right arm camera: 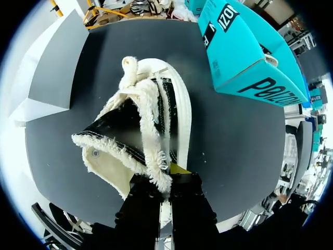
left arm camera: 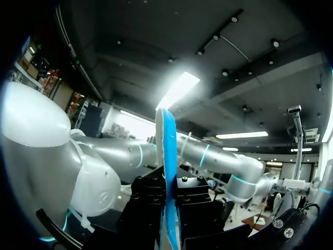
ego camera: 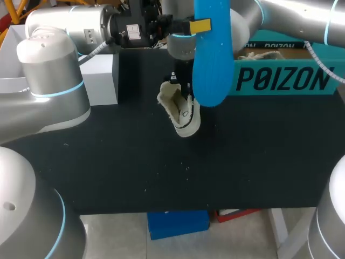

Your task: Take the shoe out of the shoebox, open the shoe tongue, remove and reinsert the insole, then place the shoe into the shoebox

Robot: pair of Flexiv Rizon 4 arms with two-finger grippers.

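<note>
Blue insole (ego camera: 212, 54) aloft, clamped edge-on in the left gripper (left arm camera: 169, 200), should probably go toe-first and flat into the fleece-lined shoe (right arm camera: 138, 130), which the right gripper (right arm camera: 167, 179) pinches by its collar at mid-table (ego camera: 108, 162), near the shoebox (ego camera: 280, 81).

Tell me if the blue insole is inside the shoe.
No, the left claw holds the insole up in the air, outside the shoe.

cream fleece-lined shoe (ego camera: 180, 114) with black upper mid-table, blue insole (ego camera: 212, 54) upright above it, teal shoebox (ego camera: 285, 78) nearby
</note>
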